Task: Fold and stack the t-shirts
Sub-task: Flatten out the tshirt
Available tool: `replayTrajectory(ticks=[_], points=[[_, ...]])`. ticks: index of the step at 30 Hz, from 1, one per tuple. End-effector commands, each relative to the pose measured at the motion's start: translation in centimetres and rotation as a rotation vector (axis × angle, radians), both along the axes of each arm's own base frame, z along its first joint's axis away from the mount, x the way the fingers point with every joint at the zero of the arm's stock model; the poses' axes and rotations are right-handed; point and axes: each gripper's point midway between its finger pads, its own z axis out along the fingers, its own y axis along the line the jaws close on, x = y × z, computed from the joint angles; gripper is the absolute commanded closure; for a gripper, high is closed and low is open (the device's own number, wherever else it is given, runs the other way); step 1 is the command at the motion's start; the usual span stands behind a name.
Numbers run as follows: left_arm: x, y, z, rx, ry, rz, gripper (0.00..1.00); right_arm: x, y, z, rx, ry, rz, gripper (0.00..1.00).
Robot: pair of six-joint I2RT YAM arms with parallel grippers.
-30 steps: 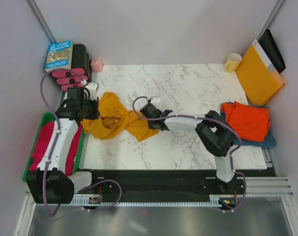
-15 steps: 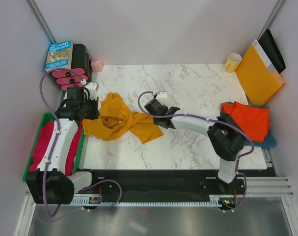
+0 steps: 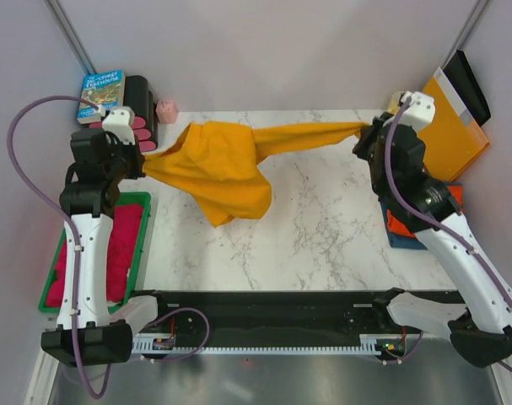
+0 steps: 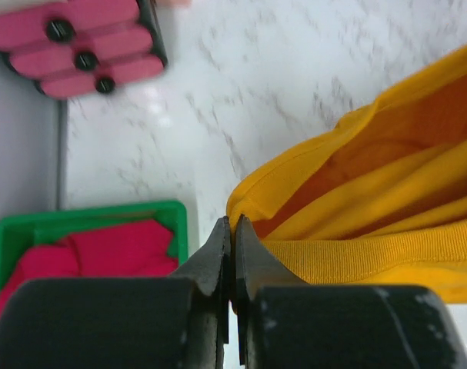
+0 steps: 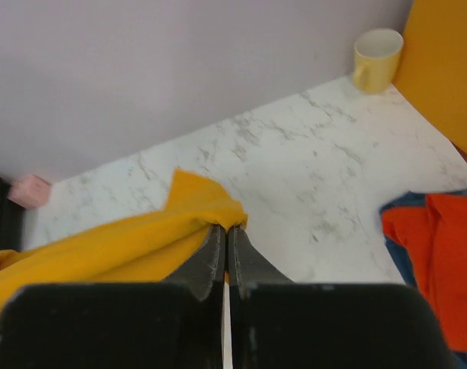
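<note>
- From overhead, the left gripper [image 3: 143, 164] and the right gripper [image 3: 362, 138] are both raised, well apart, with the mustard-yellow t-shirt [image 3: 222, 164] strung between them across the far half of the marble table [image 3: 323, 228].
- The cloth runs as a narrow twisted band from the right gripper, then widens toward the left gripper, and a pointed fold sags toward the near side. Whether that tip touches the marble, I cannot tell.
- Near the right edge, the orange-red t-shirt [image 3: 397, 224] lies on the blue t-shirt [image 3: 405, 240], with most of both hidden behind the right arm.
- Far right, a yellow-orange envelope [image 3: 454, 126] leans against the wall. At far left are a book [image 3: 101, 89] and a black rack with pink pieces [image 3: 137, 128]. A green bin [image 3: 142, 202] of red cloth [image 3: 125, 253] sits off the table's left edge.
- On the left wrist camera, the jaws are pressed together on the yellow shirt's ribbed edge [image 4: 356, 257] — pinched right at the tips, with the rest billowing off to the right. The green bin [image 4: 87, 214] shows at lower left and the pink rack [image 4: 71, 46] at upper left.
- On the right wrist camera, this pair of jaws is pressed together too, pinching a corner of the yellow shirt [image 5: 125, 246], which trails off to the left.
- A yellow mug [image 5: 378, 50] stands at the far corner beside the envelope [image 5: 448, 69] — and the orange-red t-shirt [image 5: 445, 254] on the blue t-shirt [image 5: 398, 231] shows at the right.
</note>
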Motion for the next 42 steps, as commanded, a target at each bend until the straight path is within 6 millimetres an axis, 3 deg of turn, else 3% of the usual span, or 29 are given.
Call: replayTrajectory(ticks=[1, 2, 4, 5, 6, 7, 8, 9, 11, 15, 16, 21, 25, 26, 28, 29, 30, 32, 33, 34, 36, 37, 40, 41, 42], points=[[-1.5, -0.1, -5.7, -0.022, 0.126, 0.007, 0.98, -2.3, -2.0, -11.2, -0.154, 0.271, -0.044, 1.0], [-1.6, 0.3, -5.1, -0.004, 0.108, 0.015, 0.98, -2.7, -2.6, -11.0, -0.175, 0.272, -0.054, 1.0], [-1.0, 0.9, -3.4, 0.007, 0.078, 0.028, 0.98, -3.1, -4.0, -7.4, -0.192, 0.205, -0.097, 1.0], [-0.8, 1.0, -0.2, 0.014, 0.024, 0.031, 0.98, -3.3, -4.8, -5.6, -0.225, 0.188, -0.11, 1.0], [-0.3, 1.2, 1.1, 0.01, 0.007, 0.037, 0.98, -3.3, -5.1, -1.2, -0.191, 0.104, -0.121, 1.0], [0.5, 1.7, 1.9, 0.003, 0.005, 0.05, 0.98, -3.5, -5.5, 0.9, -0.183, 0.066, -0.136, 1.0], [0.6, 1.7, 5.0, -0.008, -0.052, 0.054, 0.98, -3.5, -5.6, 2.6, -0.18, 0.039, -0.141, 1.0], [0.8, 1.8, 6.1, -0.014, -0.071, 0.057, 0.98, -4.2, -6.1, 5.8, -0.153, -0.025, -0.147, 1.0], [0.5, 1.5, 7.9, -0.034, -0.11, 0.054, 0.98, -5.0, -6.7, 7.2, -0.135, -0.051, -0.157, 1.0], [-1.6, 0.3, 7.2, -0.057, -0.117, 0.01, 0.98, -6.5, -7.0, 4.8, -0.11, -0.023, -0.135, 1.0], [-1.9, 0.3, 6.1, -0.054, -0.095, 0.008, 0.98, -7.0, -7.2, 4.4, -0.108, -0.016, -0.13, 1.0], [-6.7, -1.3, 7.0, -0.043, -0.157, -0.056, 0.98, -10.1, -9.2, 5.1, -0.114, -0.041, -0.136, 1.0], [-7.3, -2.3, 7.1, -0.088, -0.141, -0.084, 0.98, -10.1, -9.4, 5.0, -0.147, -0.02, -0.143, 1.0], [-7.1, -2.4, 6.7, -0.096, -0.132, -0.093, 0.98, -9.3, -9.0, 4.0, -0.169, 0.007, -0.14, 1.0], [-5.5, -2.6, 5.2, -0.117, -0.088, -0.109, 0.98, -7.8, -8.3, 2.8, -0.195, 0.025, -0.145, 1.0], [-4.8, -2.6, 4.5, -0.125, -0.066, -0.118, 0.98, -6.3, -7.6, 0.1, -0.247, 0.088, -0.142, 1.0], [-4.0, -2.6, 3.7, -0.131, -0.045, -0.126, 0.98, -5.4, -7.1, -1.2, -0.264, 0.112, -0.136, 1.0], [-1.6, -2.6, 1.1, -0.147, 0.021, -0.144, 0.98, -2.5, -5.6, -4.9, -0.279, 0.18, -0.108, 1.0], [-0.8, -2.6, -0.1, -0.151, 0.05, -0.151, 0.98, -1.2, -6.1, -5.8, -0.263, 0.192, -0.131, 1.0], [0.8, -2.3, -2.2, -0.162, 0.107, -0.147, 0.98, 0.5, -5.4, -8.3, -0.274, 0.252, -0.111, 1.0], [2.8, -2.2, -4.0, -0.167, 0.139, -0.156, 0.98, 2.6, -6.3, -10.1, -0.246, 0.282, -0.162, 1.0], [4.0, -1.8, -6.0, -0.174, 0.189, -0.148, 0.98, 4.1, -6.2, -12.0, -0.258, 0.328, -0.182, 1.0], [6.8, -1.0, -8.2, -0.164, 0.202, -0.121, 0.98, 7.1, -7.1, -14.4, -0.257, 0.366, -0.257, 1.0], [8.0, -0.8, -9.5, -0.167, 0.221, -0.119, 0.98, 7.6, -7.6, -14.8, -0.259, 0.374, -0.282, 1.0], [8.8, -0.6, -9.6, -0.163, 0.217, -0.113, 0.98, 8.4, -8.2, -14.8, -0.248, 0.362, -0.309, 1.0]])
